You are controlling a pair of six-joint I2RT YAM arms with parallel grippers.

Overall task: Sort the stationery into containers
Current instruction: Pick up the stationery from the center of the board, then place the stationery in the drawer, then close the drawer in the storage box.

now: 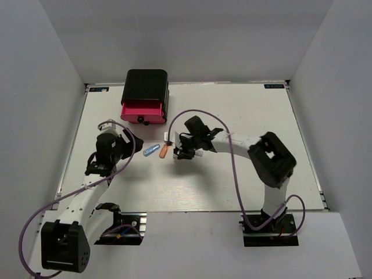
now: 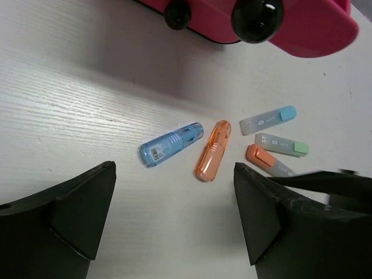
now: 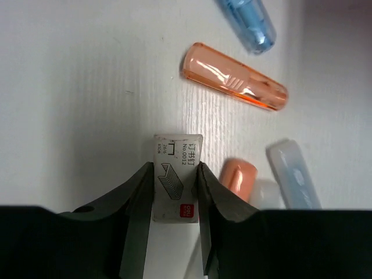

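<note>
In front of the black cabinet [image 1: 147, 87], one pink drawer [image 1: 142, 110] pulled out, the left gripper [image 2: 173, 174] hangs spread wide, the right gripper [image 3: 176, 174] pinches a white staple box [image 3: 177, 152], and a blue piece [image 2: 171, 145] and an orange piece [image 2: 213, 150] lie there loose.
</note>
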